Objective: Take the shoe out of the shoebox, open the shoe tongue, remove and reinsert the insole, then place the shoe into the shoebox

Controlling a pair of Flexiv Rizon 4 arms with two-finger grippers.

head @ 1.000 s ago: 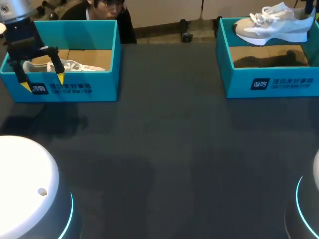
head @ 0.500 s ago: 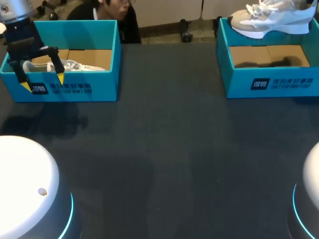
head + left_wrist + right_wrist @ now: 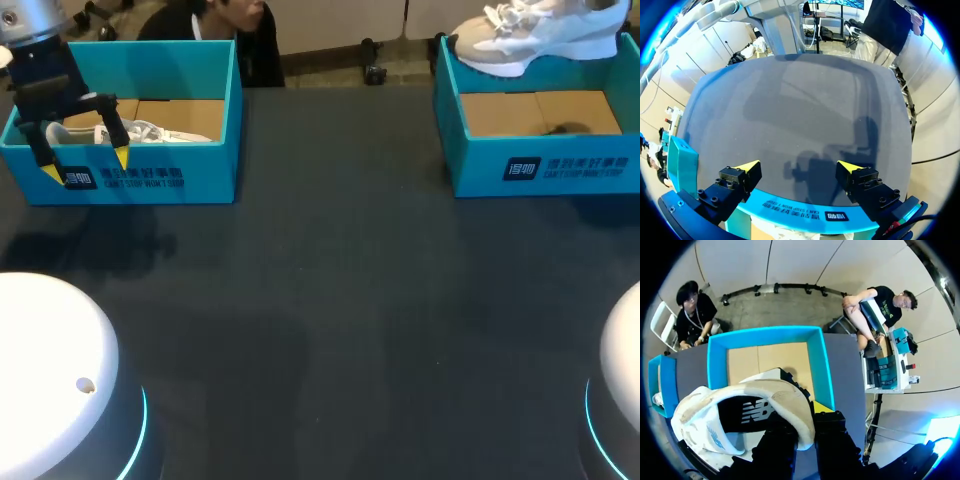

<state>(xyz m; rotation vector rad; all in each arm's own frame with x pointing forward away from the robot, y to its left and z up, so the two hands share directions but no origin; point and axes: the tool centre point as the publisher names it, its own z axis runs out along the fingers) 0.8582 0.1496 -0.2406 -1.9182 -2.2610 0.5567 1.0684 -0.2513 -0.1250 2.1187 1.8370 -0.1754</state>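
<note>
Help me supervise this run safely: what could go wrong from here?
1. The right claw pinches the white sneaker only by the rim of its opening, above the right shoebox; it could slip out.
2. The left claw hangs open at the front wall of the left shoebox; a descent might clip or shove it.

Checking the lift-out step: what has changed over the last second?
The right hand, shut on the white shoe, has lifted it higher, clear of the right shoebox; its shadow on the box floor has shrunk. The left hand hovers open at the left shoebox as before, and the second shoe inside has not moved.
</note>
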